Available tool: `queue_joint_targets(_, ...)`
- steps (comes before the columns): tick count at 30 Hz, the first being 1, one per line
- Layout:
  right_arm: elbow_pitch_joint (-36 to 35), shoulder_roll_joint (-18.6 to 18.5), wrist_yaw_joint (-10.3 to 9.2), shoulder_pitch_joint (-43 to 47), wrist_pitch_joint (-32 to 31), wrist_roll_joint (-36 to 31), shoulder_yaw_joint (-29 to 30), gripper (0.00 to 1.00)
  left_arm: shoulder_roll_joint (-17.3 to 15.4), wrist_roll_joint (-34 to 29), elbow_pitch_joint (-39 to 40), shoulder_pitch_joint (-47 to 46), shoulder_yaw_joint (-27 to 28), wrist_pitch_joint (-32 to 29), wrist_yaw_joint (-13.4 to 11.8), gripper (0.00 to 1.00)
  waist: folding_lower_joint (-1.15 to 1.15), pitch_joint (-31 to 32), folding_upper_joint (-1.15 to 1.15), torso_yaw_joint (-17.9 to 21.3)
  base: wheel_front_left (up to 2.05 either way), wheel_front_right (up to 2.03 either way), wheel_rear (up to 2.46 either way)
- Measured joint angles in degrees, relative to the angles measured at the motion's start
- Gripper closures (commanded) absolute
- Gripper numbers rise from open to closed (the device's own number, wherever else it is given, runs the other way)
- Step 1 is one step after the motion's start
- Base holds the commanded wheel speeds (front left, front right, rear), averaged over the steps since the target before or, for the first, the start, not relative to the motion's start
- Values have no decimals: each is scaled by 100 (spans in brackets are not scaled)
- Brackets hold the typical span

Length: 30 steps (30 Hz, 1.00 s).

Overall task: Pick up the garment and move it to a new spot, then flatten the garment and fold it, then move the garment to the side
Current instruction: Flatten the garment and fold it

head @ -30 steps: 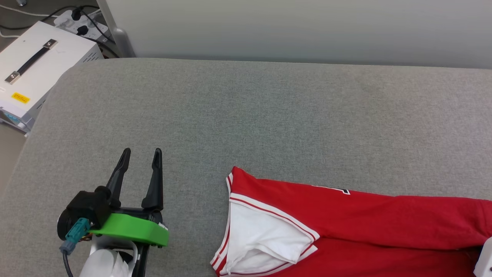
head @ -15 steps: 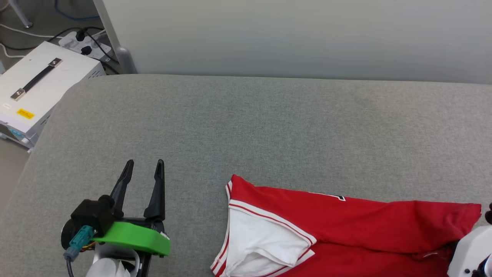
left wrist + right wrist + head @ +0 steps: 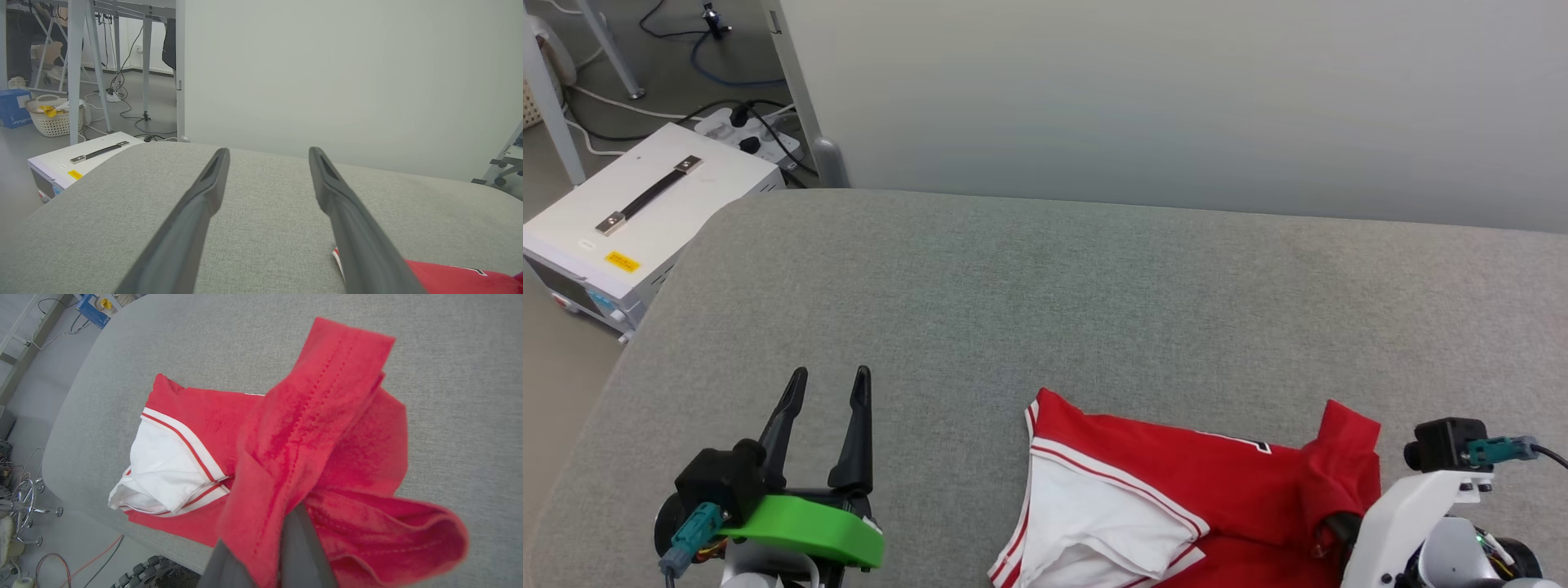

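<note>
The garment (image 3: 1217,482), a red jersey with a white sleeve and striped trim, lies at the near right of the grey padded table (image 3: 1045,310). My right gripper (image 3: 1339,527) is shut on its right end, which stands lifted and bunched above the rest. In the right wrist view the red cloth (image 3: 310,428) drapes over the shut right gripper (image 3: 282,539), and the white sleeve (image 3: 163,469) lies flat beyond. My left gripper (image 3: 829,388) hovers open and empty over bare table, well left of the garment. Between the open left gripper's (image 3: 268,153) fingers, only table shows; a red corner of the garment (image 3: 449,279) sits at the lower right.
A white box with a black handle (image 3: 645,212) stands on the floor off the table's far left corner, beside a power strip and cables (image 3: 752,135). A pale wall panel (image 3: 1176,98) runs behind the table. A laundry basket (image 3: 53,118) sits among table legs on the floor.
The head camera has shifted, so the whole picture slid down and right. My right gripper has carried the garment's right end leftward and up, bunching it. The left gripper stayed open in place.
</note>
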<state>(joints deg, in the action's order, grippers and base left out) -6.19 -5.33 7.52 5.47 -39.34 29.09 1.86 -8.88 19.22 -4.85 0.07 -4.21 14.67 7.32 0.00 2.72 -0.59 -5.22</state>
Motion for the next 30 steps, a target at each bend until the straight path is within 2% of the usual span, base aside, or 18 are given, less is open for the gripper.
queue_joint_targets(8, 221, 230, 0, -393, -10, 242, -633, 100, 7, 0, 15, 49, 34, 0, 0, 0, 0, 51, 0, -257, 0, 0, 0)
queue_joint_targets(15, 981, 249, 0, -775, 634, 1026, -1374, 100, 4, 1, 1, 48, 2, 0, 0, 0, 0, -21, 0, -475, 0, 0, 0)
queue_joint_targets(28, 2641, 255, -1, -1567, 1747, 1871, -2331, 100, -3, 27, -77, 36, -98, 0, 0, 0, 0, -145, 0, -780, 0, 0, 0)
queue_joint_targets(29, 2743, 255, -1, -1631, 1809, 1914, -2435, 56, -3, 31, -83, 35, -99, 0, 0, 0, 0, -155, 0, -791, 0, 0, 0)
queue_joint_targets(30, 2811, 255, -1, -1678, 1867, 1923, -2517, 1, -3, 34, -88, 34, -100, 0, 0, 0, 0, -162, 0, -798, 0, 0, 0)
